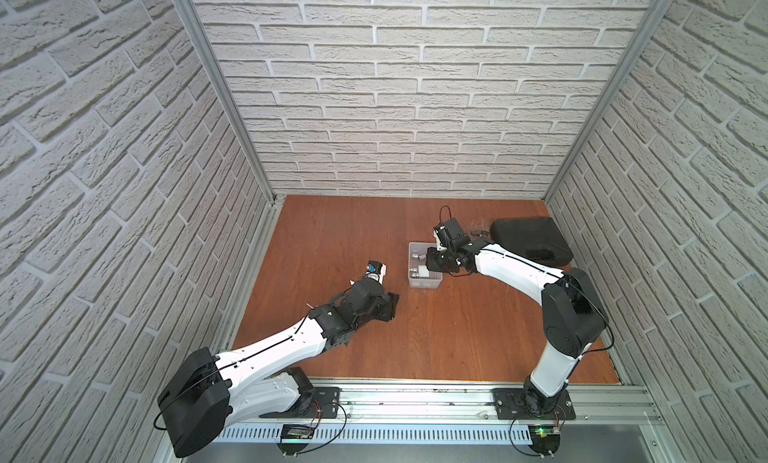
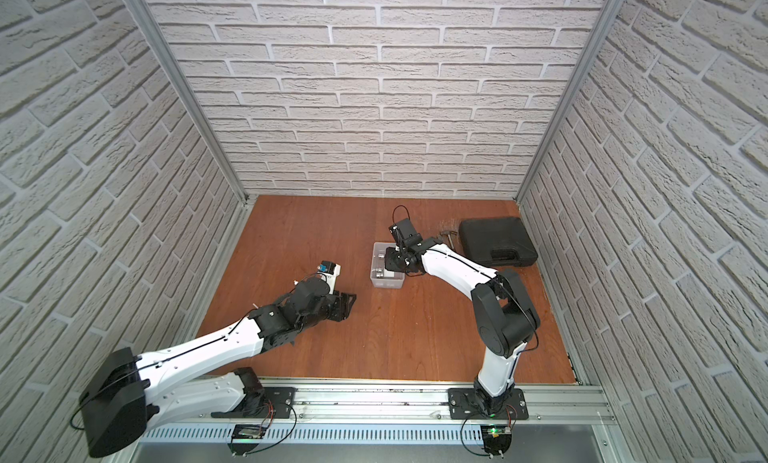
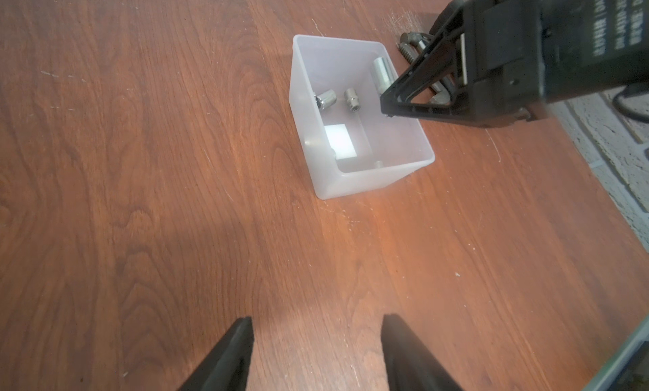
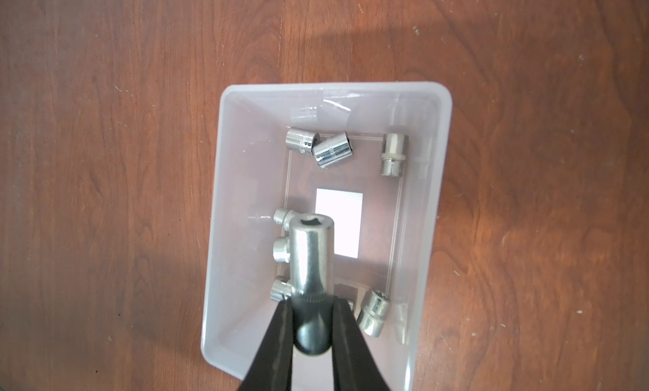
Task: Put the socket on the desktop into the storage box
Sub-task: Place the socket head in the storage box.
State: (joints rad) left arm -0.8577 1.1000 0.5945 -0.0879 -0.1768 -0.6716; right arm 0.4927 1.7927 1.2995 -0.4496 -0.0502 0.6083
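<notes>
Chrome socket (image 4: 310,252) tight in right gripper (image 4: 312,301) over translucent storage box (image 4: 224,182); left gripper (image 3: 318,320) agape.

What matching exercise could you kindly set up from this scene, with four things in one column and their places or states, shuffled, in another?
Column A
1. long socket
2. left gripper
3. black case
4. white square mark

Column B
a. on the bottom of the storage box
b. open, holding nothing
c. clamped in the right gripper
d. lying on the desktop, outside the storage box

Pairs: 1-c, 2-b, 3-d, 4-a
</notes>
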